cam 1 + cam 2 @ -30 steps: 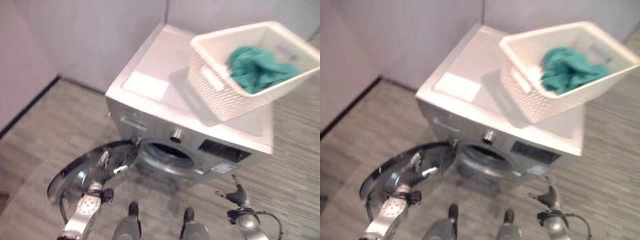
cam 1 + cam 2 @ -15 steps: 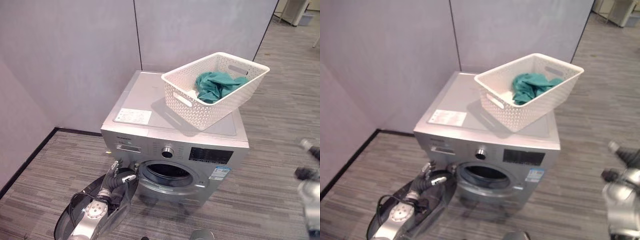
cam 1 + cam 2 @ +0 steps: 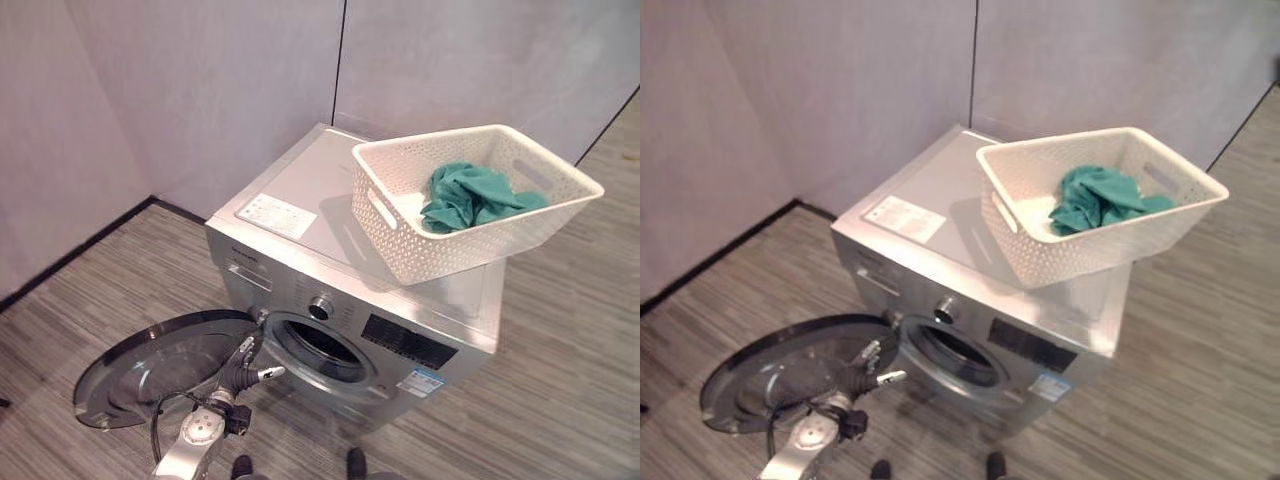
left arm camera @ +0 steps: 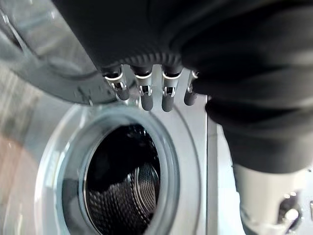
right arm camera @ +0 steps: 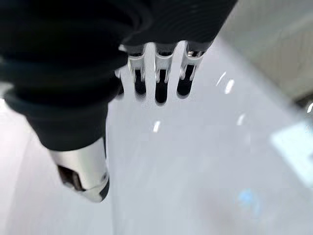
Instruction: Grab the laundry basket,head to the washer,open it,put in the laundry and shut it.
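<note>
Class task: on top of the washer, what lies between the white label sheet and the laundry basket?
Nothing: the washer top between label sheet and laundry basket is bare, seen in both eye views.

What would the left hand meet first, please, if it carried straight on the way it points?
Probably the washer: the left hand points at its open drum mouth, beside the door. Depth is unclear, so it might catch the rim first.

Pale lilac-grey panel walls [image 3: 200,90] meeting at corner; dark baseboard [image 3: 75,255]; grey wood-grain plank floor [image 3: 570,380].
</note>
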Controlling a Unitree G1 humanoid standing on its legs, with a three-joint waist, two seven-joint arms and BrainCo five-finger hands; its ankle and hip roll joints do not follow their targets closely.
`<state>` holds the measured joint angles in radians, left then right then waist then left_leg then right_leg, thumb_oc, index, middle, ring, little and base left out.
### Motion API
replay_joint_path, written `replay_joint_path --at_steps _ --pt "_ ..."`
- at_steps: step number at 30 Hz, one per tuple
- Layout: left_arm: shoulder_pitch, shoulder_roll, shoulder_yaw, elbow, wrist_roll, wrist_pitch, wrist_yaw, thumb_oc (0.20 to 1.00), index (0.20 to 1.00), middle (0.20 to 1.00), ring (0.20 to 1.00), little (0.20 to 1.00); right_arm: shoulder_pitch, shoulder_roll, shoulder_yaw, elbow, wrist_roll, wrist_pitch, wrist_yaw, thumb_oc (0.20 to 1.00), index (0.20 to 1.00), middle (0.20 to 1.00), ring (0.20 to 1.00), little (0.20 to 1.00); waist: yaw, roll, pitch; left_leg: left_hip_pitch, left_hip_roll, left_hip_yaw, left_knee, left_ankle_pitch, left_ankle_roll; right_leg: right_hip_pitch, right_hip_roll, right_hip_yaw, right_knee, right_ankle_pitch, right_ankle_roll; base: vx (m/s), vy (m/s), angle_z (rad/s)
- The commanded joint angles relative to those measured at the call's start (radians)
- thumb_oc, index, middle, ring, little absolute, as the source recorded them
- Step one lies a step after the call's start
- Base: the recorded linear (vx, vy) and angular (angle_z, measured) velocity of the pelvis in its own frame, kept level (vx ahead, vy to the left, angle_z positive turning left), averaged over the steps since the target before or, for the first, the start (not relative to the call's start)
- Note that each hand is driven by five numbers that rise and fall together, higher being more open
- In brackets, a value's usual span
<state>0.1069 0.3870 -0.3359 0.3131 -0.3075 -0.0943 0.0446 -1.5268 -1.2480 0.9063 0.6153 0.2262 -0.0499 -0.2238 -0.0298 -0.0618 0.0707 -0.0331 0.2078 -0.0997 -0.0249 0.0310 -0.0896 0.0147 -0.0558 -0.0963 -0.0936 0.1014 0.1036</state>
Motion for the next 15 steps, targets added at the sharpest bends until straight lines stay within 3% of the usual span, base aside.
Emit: replay_joint_path --at_steps 1,2,6,7,11,12,13,15 --pt "-0.021 0.103 -0.005 -0.068 -0.023 -0.021 -0.041 1.000 1.000 1.000 1.000 1.000 -0.095 0.151 0.055 0.205 0.105 0.038 0.128 0.903 0.903 0.903 0.903 0.903 0.026 -0.062 -0.011 0.068 -0.006 0.034 0.019 -0.100 -0.020 -0.032 -0.086 0.033 0.019 -0.075 0.038 0.00 -0.056 0.06" --pt "-0.029 0.109 -0.010 -0.079 -0.020 -0.019 -0.049 1.000 1.000 1.000 1.000 1.000 -0.122 0.198 0.089 0.293 0.103 0.057 0.174 0.915 0.915 0.915 0.915 0.915 0.032 -0.066 -0.007 0.054 0.002 0.029 0.010 -0.086 -0.028 -0.038 -0.079 0.025 0.013 -0.076 0.034 -0.03 -0.056 0.05" --pt "-0.026 0.118 -0.006 -0.106 -0.018 -0.019 -0.063 1.000 1.000 1.000 1.000 1.000 -0.135 0.213 0.136 0.370 0.071 0.077 0.234 0.956 0.956 0.956 0.956 0.956 0.036 -0.072 0.004 0.030 0.017 0.016 -0.011 -0.064 -0.037 -0.048 -0.068 0.005 0.009 -0.079 0.029 -0.02 -0.048 0.15" --pt "-0.022 0.118 0.000 -0.109 -0.014 -0.020 -0.068 1.000 1.000 1.000 1.000 1.000 -0.119 0.190 0.155 0.355 0.039 0.079 0.263 1.000 1.000 1.000 1.000 1.000 0.038 -0.076 0.017 0.024 0.029 0.011 -0.027 -0.056 -0.041 -0.051 -0.059 -0.001 0.009 -0.086 0.027 -0.03 -0.052 0.28" --pt "-0.014 0.122 0.009 -0.116 -0.011 -0.024 -0.078 1.000 1.000 1.000 1.000 1.000 -0.115 0.096 0.232 0.256 0.016 0.071 0.315 1.000 1.000 1.000 1.000 1.000 0.034 -0.086 0.039 -0.005 0.035 -0.001 -0.050 -0.032 -0.048 -0.075 -0.052 -0.014 0.011 -0.084 0.024 -0.06 -0.023 0.13" --pt "-0.007 0.130 0.017 -0.124 -0.004 -0.031 -0.083 1.000 1.000 1.000 1.000 1.000 -0.115 0.027 0.284 0.197 0.016 0.063 0.342 0.950 0.950 0.950 0.950 0.950 0.032 -0.094 0.053 -0.023 0.037 -0.003 -0.058 -0.021 -0.052 -0.092 -0.050 -0.020 0.011 -0.081 0.025 -0.09 -0.012 0.20" --pt "-0.009 0.129 0.016 -0.123 -0.004 -0.031 -0.083 1.000 1.000 1.000 1.000 1.000 -0.117 0.024 0.287 0.195 0.017 0.064 0.342 0.944 0.944 0.944 0.944 0.944 0.032 -0.092 0.052 -0.026 0.037 -0.003 -0.057 -0.021 -0.053 -0.094 -0.050 -0.021 0.012 -0.081 0.025 -0.09 -0.010 0.20" --pt "-0.010 0.134 0.022 -0.114 0.006 -0.042 -0.087 1.000 1.000 1.000 1.000 1.000 -0.139 -0.065 0.374 0.099 0.030 0.048 0.375 0.950 0.950 0.950 0.950 0.950 0.027 -0.100 0.063 -0.050 0.038 -0.002 -0.062 -0.011 -0.058 -0.113 -0.049 -0.027 0.008 -0.077 0.028 -0.07 -0.008 0.09"
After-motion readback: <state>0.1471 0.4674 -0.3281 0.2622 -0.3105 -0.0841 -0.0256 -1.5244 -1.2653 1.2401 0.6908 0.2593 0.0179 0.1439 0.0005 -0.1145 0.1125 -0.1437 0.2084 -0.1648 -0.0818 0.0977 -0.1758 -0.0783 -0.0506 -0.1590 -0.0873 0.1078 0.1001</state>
